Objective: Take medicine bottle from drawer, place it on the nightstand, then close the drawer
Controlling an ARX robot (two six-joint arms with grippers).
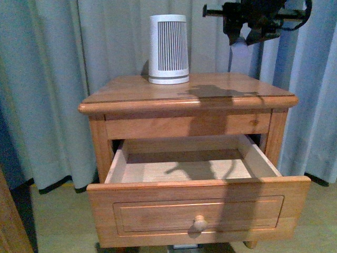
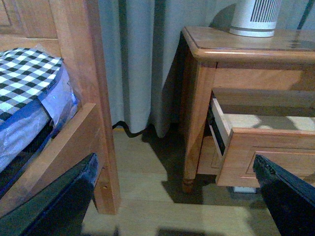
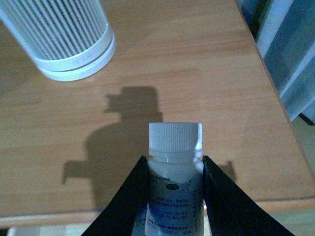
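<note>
Lowering the medicine bottle point(image 3: 175, 162) — pinched in the right fingers point(image 3: 125, 206), bottom centre — gently onto the nightstand point(image 3: 197, 73) should prevent toppling.

The nightstand point(image 1: 131, 90) is smooth, lightly glossy wood — the medicine bottle point(image 3: 174, 169), matt plastic.

A bedroom: wooden nightstand point(image 1: 126, 89) beside a bed frame point(image 2: 78, 49), curtains point(image 1: 79, 42) behind.

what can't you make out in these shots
Right wrist view: bottle label blurred; its base cut off by the edge, sides covered by the right gripper's jaws.
Front view: drawer back hidden under the nightstand top.
Any view: exactly how far the bottle is above the nightstand.
</note>
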